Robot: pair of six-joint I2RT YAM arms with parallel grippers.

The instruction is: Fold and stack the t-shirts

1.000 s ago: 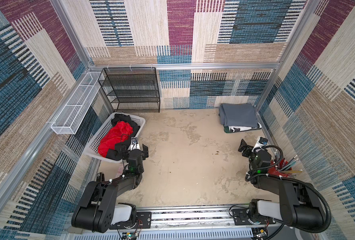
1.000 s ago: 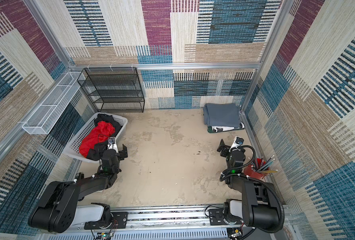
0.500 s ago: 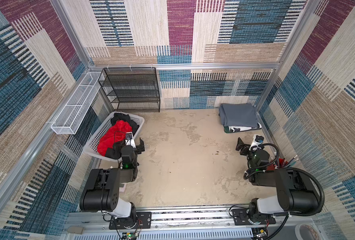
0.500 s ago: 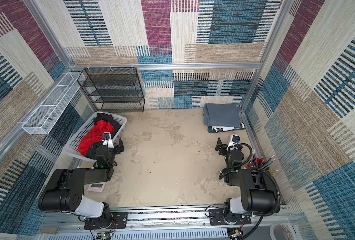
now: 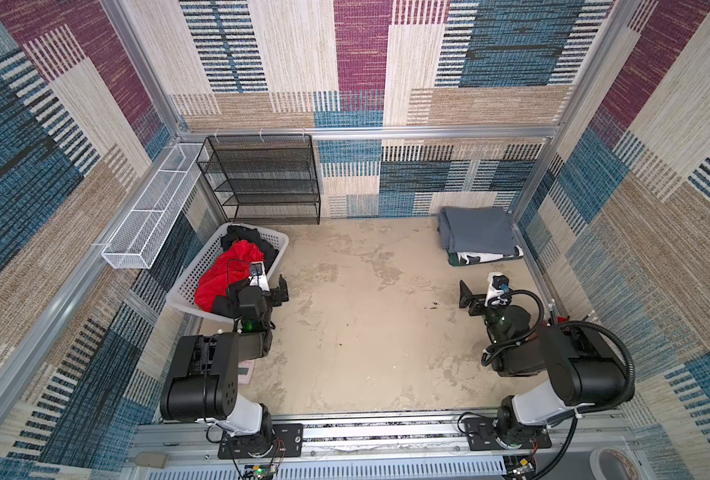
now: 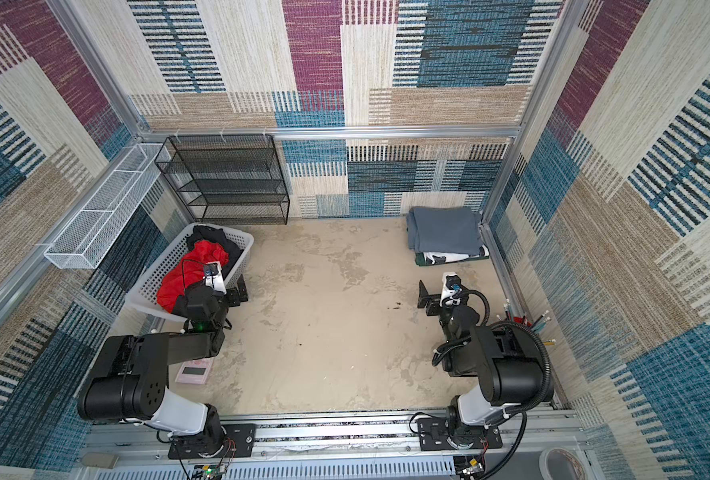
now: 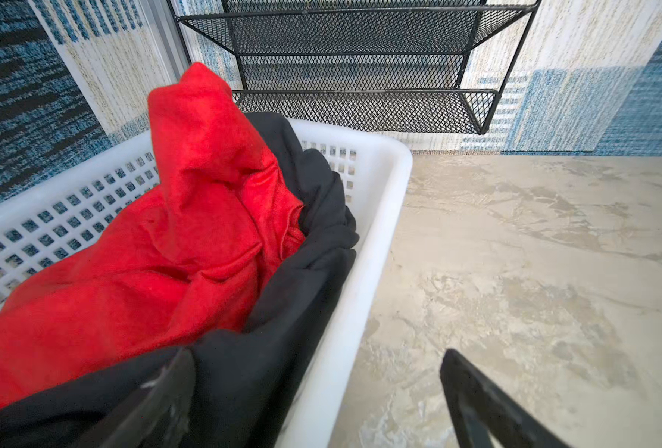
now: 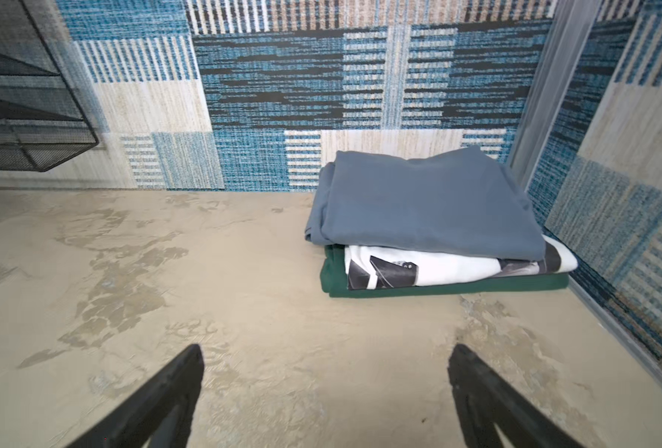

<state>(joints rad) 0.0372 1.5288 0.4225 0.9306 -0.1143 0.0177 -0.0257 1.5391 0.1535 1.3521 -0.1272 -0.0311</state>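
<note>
Three folded t-shirts lie stacked in the back right corner: a slate-grey one (image 5: 478, 230) (image 8: 418, 205) on top, a white one with black patches (image 8: 457, 267) under it, and a dark green one (image 8: 438, 289) at the bottom. My right gripper (image 8: 323, 349) (image 5: 486, 297) is open over bare table, short of the stack. My left gripper (image 7: 318, 353) (image 5: 262, 291) is open and straddles the near right wall of the white basket (image 7: 376, 232) (image 5: 187, 286). One finger is over the black cloth (image 7: 283, 310) inside. A crumpled red shirt (image 7: 190, 232) (image 5: 228, 270) fills the basket.
A black mesh shelf rack (image 5: 266, 183) stands against the back wall behind the basket. A white wire tray (image 5: 153, 208) hangs on the left wall. A small pink device (image 6: 195, 371) lies by the left arm's base. A red cup of pens (image 6: 524, 320) stands at the right wall.
Both arms have folded back and lifted at the elbow. The left gripper has shifted a little toward the basket, the right one a little toward the middle of the table. Both stay open.
</note>
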